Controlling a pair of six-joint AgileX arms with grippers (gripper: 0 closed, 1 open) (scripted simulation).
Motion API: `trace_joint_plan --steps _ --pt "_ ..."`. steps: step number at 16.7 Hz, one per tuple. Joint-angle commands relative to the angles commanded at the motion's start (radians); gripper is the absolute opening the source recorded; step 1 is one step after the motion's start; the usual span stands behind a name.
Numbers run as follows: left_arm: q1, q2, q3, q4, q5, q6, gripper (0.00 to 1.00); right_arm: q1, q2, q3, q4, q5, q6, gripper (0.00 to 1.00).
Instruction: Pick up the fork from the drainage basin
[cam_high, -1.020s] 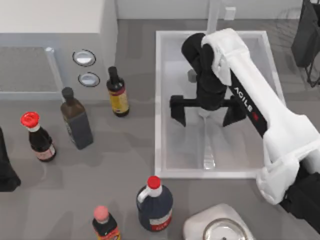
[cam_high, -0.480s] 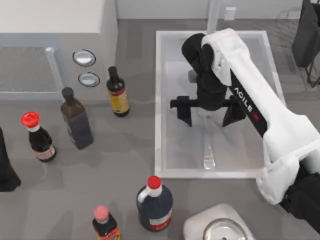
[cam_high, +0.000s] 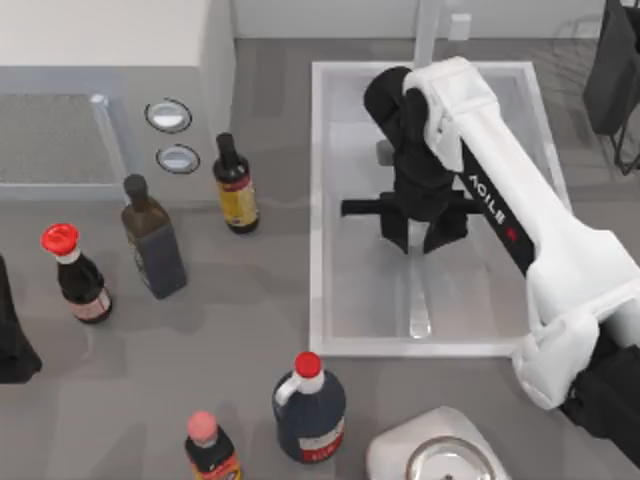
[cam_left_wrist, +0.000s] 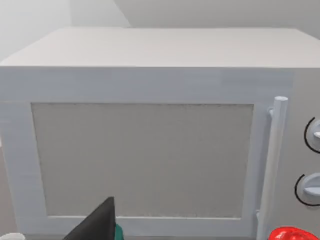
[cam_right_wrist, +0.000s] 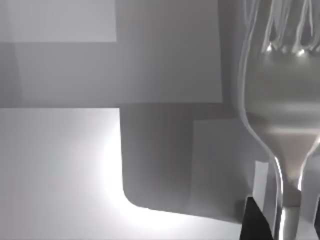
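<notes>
Fork (cam_high: 419, 305) lies on the floor of the basin (cam_high: 318, 200), handle running from between the right gripper's (cam_high: 420, 238) fingers toward the basin's near rim, rounded end close to that rim. Right gripper reaches down inside the basin, its two dark fingers (cam_high: 395, 232) drawn close together on either side of the fork's neck; whether they already press the metal cannot be told from above. The right wrist view gives the fork (cam_right_wrist: 287, 107) at close range, tines and neck bright against the grey basin wall (cam_right_wrist: 165, 55), with a dark fingertip (cam_right_wrist: 255, 222) just beside the handle. White right arm (cam_high: 520, 225) crosses the basin's right rim behind the gripper.

Left of the gripper, outside the basin, stand three bottles: a small dark one with a yellow label (cam_high: 235, 185), a square dark one (cam_high: 153, 238) and a red-capped one (cam_high: 77, 275). Nearer than the gripper stand a red-capped jug (cam_high: 309, 410) and a pink-capped bottle (cam_high: 209, 447), with a white device with a round metal-rimmed dial (cam_high: 445, 460) beside them.

Left arm (cam_high: 12, 340) is parked at the table's left edge. Its wrist view faces a white microwave (cam_left_wrist: 150, 130), with one dark finger (cam_left_wrist: 97, 225) of the left gripper in front.
</notes>
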Motion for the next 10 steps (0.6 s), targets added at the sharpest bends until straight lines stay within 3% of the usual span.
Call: trace_joint_plan --steps 10 --pt "0.000 0.000 0.000 0.000 0.000 0.000 1.00 -0.004 -0.060 -0.011 -0.004 0.020 -0.014 0.00"
